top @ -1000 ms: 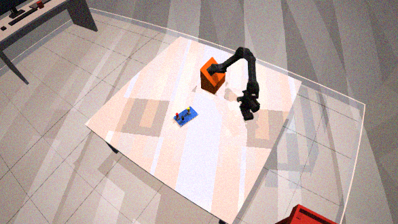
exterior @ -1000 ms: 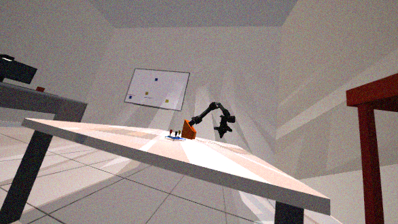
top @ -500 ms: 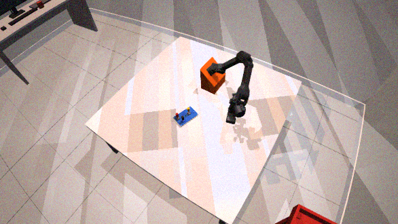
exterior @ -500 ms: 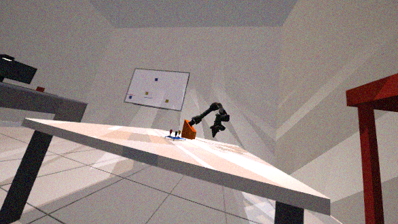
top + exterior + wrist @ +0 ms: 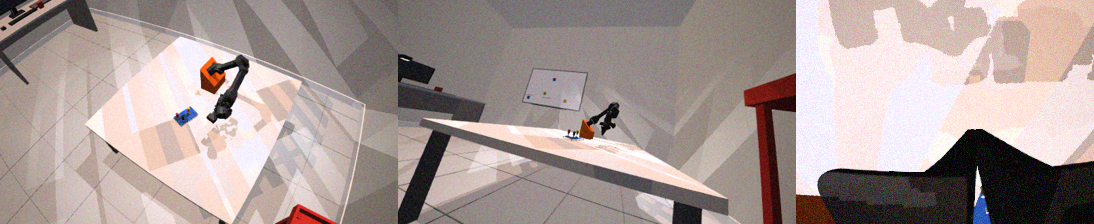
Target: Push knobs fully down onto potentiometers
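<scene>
The blue circuit board [image 5: 191, 116] [image 5: 576, 138] [image 5: 981, 212] stands on the table. A red knob [image 5: 176, 115] [image 5: 568, 131] is at its left end, a yellow knob [image 5: 188, 108] [image 5: 577, 132] at its back right, and a black part [image 5: 183, 117] [image 5: 574, 134] between them. How far each knob sits down on its shaft is too small to tell. My gripper [image 5: 210, 118] [image 5: 603, 134] [image 5: 974, 136] is shut with nothing between its fingertips. It hangs in the air to the right of the board, higher than the knobs and touching nothing.
An orange block [image 5: 208, 83] [image 5: 587, 132] carries the arm's base behind the board. The table [image 5: 163, 75] [image 5: 540, 137] has patches of shadow and light. A desk [image 5: 44, 15] stands at the far left and a red piece of furniture [image 5: 299, 217] [image 5: 768, 93] at the right.
</scene>
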`<state>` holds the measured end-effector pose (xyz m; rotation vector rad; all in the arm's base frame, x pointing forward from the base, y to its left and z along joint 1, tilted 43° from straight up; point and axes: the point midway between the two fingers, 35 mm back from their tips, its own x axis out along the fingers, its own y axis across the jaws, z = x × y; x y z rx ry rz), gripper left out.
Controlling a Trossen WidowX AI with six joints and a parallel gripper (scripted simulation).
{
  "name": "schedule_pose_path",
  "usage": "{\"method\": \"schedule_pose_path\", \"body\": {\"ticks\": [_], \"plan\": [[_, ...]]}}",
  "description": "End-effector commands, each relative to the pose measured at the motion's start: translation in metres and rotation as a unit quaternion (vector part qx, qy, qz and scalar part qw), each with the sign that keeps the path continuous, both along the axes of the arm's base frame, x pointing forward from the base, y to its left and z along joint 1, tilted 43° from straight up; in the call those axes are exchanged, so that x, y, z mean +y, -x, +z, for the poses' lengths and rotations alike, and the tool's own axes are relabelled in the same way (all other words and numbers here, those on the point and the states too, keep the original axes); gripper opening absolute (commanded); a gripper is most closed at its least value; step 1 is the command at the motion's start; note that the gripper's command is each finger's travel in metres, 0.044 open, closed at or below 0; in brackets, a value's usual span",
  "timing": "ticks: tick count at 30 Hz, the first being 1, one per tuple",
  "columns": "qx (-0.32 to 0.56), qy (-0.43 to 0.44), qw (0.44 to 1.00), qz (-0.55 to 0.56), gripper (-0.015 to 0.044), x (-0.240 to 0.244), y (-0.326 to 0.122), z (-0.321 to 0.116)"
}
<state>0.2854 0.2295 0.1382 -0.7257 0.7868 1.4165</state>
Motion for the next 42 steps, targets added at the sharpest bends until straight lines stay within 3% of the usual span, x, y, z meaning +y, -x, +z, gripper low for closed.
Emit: {"method": "schedule_pose_path", "body": {"ticks": [1,17,38,42], "plan": [[0.045,0.002,0.998,-0.051,0.0000,-0.016,-0.010,-0.013],[0.207,-0.003,0.943,-0.259,0.0000,-0.087,-0.043,-0.059],[0.409,-0.043,0.767,-0.492,0.0000,-0.184,-0.054,-0.116],[0.415,-0.045,0.760,-0.498,0.0000,-0.187,-0.054,-0.118]]}}
